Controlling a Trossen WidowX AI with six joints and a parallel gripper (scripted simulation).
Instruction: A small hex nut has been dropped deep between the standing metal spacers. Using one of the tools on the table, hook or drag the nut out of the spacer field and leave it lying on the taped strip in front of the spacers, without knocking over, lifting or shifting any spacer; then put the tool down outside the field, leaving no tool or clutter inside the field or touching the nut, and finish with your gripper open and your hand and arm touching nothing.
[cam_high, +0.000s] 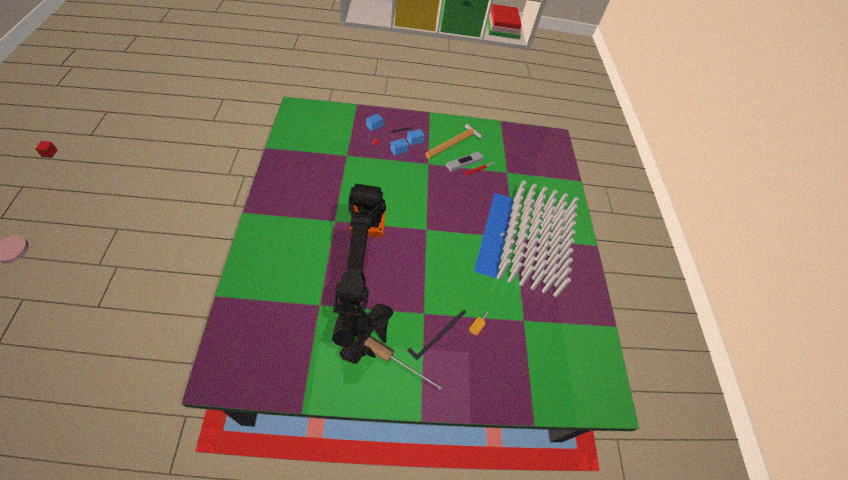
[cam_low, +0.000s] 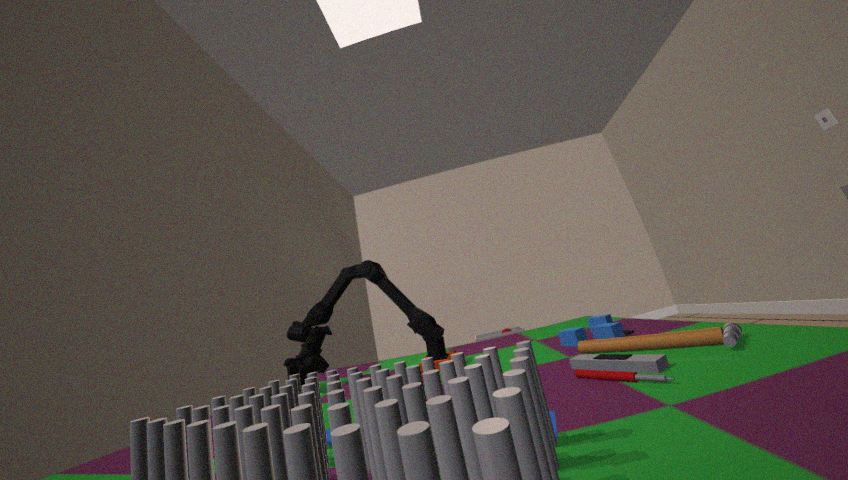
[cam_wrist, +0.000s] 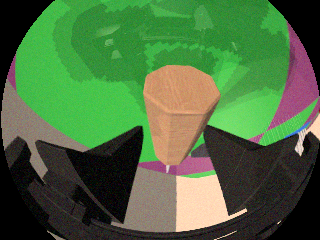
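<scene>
Gripper (cam_wrist: 170, 150): we found it released, fingers apart from the wooden handle (cam_wrist: 179, 110).
Rod (cam_high: 416, 373): lay on the table (cam_high: 571, 368).
Nut (cam_high: 503, 234): we could barely discern it, on the blue strip (cam_high: 491, 234) beside the posts (cam_high: 538, 240).

Rows of upright grey spacers (cam_low: 380, 416) fill the foreground. Behind them the black arm (cam_low: 368, 309) arches over the green-and-purple table (cam_low: 684, 440). At right lie a hammer (cam_low: 654, 340), a grey block (cam_low: 618, 361), a red-handled screwdriver (cam_low: 618, 375) and blue cubes (cam_low: 598, 328).
</scene>
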